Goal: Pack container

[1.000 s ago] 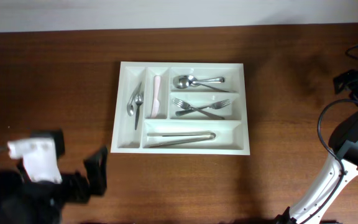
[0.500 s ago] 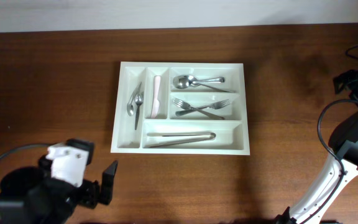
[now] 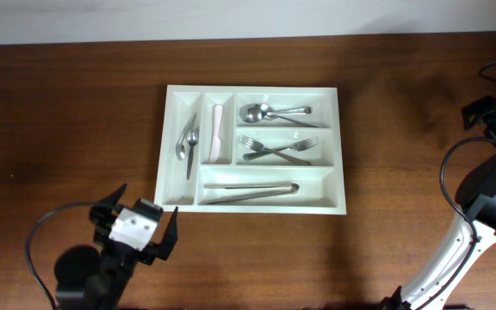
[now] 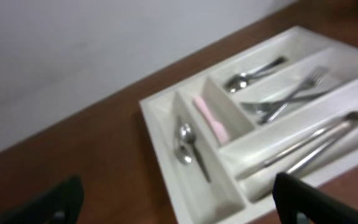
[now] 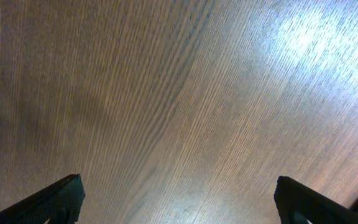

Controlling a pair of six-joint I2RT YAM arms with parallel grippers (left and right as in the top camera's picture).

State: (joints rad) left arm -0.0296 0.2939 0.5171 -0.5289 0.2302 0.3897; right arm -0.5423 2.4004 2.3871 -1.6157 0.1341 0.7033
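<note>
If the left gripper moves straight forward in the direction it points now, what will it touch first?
Most likely the corner of the container nearest to it. The left gripper is open and aimed there, though its height is unclear.

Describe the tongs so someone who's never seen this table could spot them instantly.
Find the white tray on the wooden table. Its widest compartment, along the robot's side, holds only the tongs. They are the longest piece, two slim metal arms, unlike the forks and spoons.
</note>
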